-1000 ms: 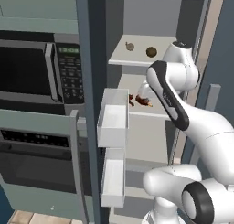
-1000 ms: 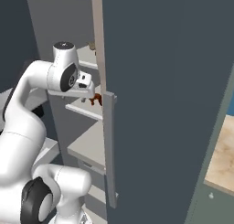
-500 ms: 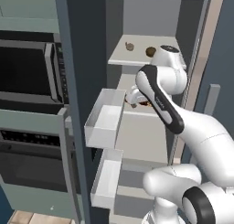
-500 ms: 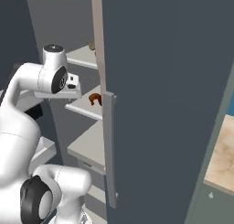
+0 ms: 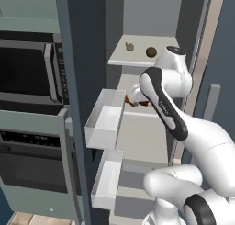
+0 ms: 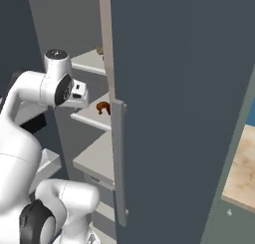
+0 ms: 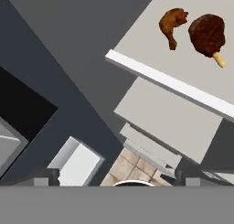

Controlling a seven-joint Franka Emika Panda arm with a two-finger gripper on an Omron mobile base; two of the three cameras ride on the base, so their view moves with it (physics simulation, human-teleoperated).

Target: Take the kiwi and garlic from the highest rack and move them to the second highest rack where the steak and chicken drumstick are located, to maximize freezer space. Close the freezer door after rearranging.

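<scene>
Since the earlier frames, the freezer door (image 5: 78, 104) is seen swung further out, and the arm's elbow is drawn back from the shelves. Nothing of the task is judged done: one kiwi (image 5: 151, 51) and one garlic (image 5: 130, 47) are counted on the highest rack (image 5: 120, 59), side by side but apart. On the second highest rack (image 7: 151, 49) one chicken drumstick (image 7: 172, 23) and one steak (image 7: 208, 33) are counted, lying near each other. The gripper (image 5: 137, 91) is held fully open and empty in front of that rack's edge. Both moves and the closing of the door are left.
</scene>
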